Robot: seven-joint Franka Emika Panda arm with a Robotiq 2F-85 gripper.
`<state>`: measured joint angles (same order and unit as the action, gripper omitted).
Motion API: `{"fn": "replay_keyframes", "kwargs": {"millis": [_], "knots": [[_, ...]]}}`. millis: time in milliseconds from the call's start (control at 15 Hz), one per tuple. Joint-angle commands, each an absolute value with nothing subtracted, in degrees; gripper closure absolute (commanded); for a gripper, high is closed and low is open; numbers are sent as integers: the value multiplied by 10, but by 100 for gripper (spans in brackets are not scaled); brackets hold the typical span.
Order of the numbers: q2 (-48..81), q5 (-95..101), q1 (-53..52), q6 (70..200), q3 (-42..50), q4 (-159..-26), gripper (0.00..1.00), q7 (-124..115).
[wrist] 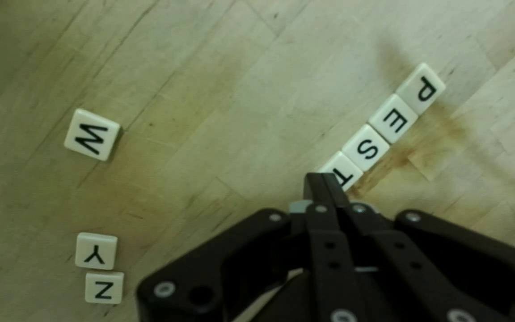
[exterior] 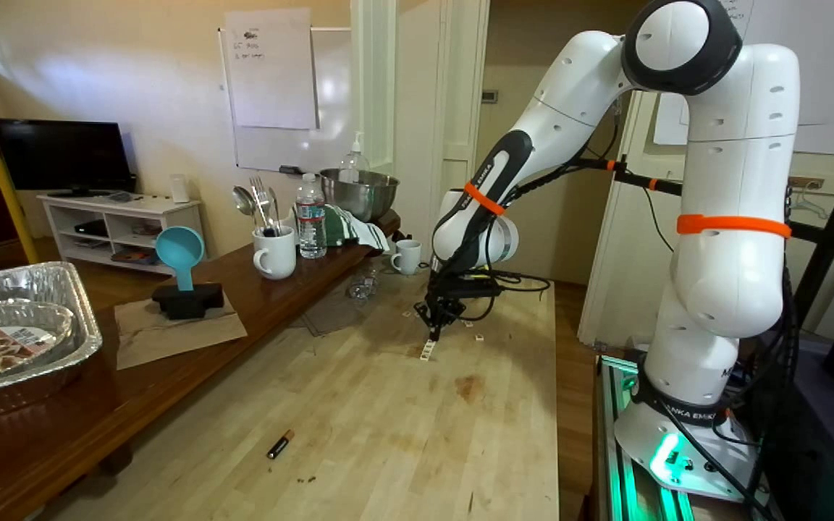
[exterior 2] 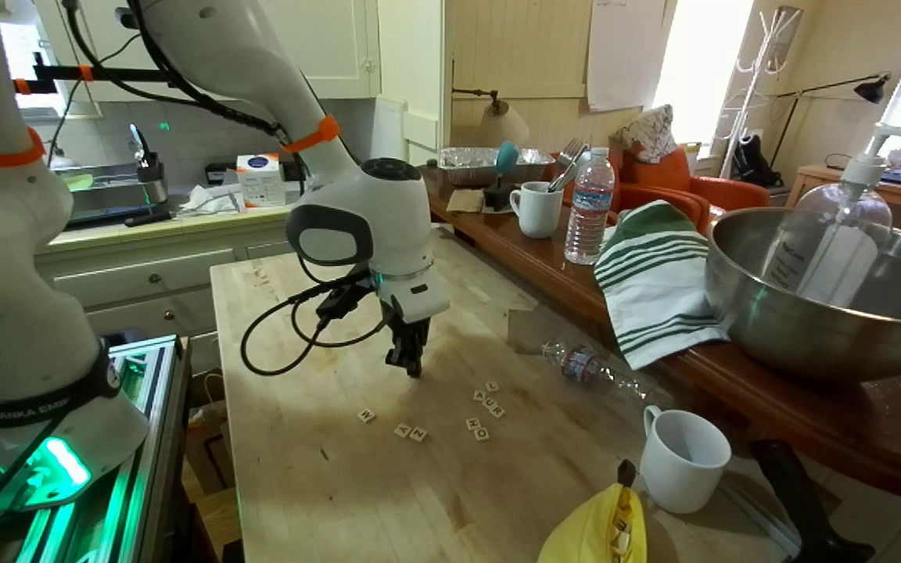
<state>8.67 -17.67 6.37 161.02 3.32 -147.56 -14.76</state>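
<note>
One mug (exterior: 276, 255) of cutlery (exterior: 261, 204)—closed gripper (wrist: 322, 177)

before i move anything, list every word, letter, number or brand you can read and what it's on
"PEST": row of four letter tiles, T partly hidden by the end effector
"W": lone tile
"Y": another tile
"N" or "Z", by orientation: tile beside Y
"FRANKA EMI...": arm base, ending unclear
"EMIKA": forearm
Too small or blurred: remaining tiles, water bottle labels, soap dispenser label, papers on the wall, white box, foil tray sticker
</note>
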Motion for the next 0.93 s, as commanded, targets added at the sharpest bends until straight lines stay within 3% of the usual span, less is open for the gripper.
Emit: {"fn": "replay_keyframes", "kwargs": {"millis": [0,867], "knots": [[99,-194,61,1589,31,-1477,100,-145],[82,-193,62,1592,34,-1482,100,-144]]}}
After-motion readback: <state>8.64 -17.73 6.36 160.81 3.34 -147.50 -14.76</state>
